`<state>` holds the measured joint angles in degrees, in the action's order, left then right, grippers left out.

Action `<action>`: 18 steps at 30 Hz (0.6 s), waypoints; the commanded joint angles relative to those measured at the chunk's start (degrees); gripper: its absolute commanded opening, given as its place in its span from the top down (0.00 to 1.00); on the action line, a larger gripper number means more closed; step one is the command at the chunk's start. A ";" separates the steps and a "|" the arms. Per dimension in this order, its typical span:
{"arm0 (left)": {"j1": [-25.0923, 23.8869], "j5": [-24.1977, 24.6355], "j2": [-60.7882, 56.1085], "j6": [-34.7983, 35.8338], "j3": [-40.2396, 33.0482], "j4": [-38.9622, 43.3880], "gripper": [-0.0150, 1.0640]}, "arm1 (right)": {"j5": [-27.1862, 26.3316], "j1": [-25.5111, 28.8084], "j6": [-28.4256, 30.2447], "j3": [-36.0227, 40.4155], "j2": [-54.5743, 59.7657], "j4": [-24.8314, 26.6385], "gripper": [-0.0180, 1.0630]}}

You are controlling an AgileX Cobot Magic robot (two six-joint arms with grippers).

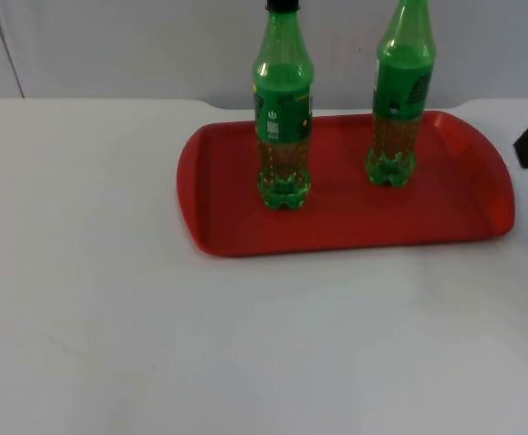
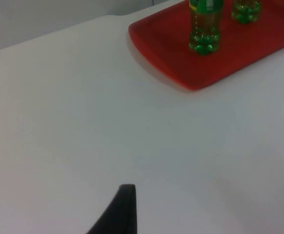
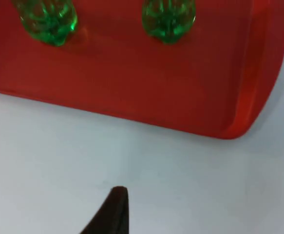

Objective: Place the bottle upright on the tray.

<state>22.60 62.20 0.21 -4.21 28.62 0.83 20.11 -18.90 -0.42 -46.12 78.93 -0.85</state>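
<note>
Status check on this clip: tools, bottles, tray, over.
Left tool waiting over bare table. Right tool off the tray's near edge. Both bottles upright on red tray, apart. Nothing in the way.

Even, bright, diffuse light overall. The white table (image 1: 155, 317) reads slightly grey, no hard glare on it. A soft, thin shadow hugs the near edge of the red tray (image 1: 336, 237). Small highlights sit on the shoulder of the left bottle (image 1: 283, 109) and on the right bottle (image 1: 399, 91). In the right wrist view the bottle bases look soft, the dark fingertip (image 3: 113, 214) blurred.
</note>
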 commanded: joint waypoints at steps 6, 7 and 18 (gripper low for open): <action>0.03 -0.60 -0.21 0.02 -0.30 -0.26 0.03 | 6.44 -0.16 -0.19 0.27 -9.14 0.12 0.01; 0.03 -0.60 -0.21 0.02 -0.30 -0.26 0.03 | 7.62 -0.16 -0.19 0.27 -10.77 0.12 0.01; 0.03 -0.60 -0.21 0.02 -0.30 -0.26 0.03 | 13.11 -0.16 0.03 0.55 -25.52 2.68 0.01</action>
<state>22.60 62.20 0.21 -4.21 28.62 0.83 32.63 -18.90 -0.42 -46.03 54.70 1.41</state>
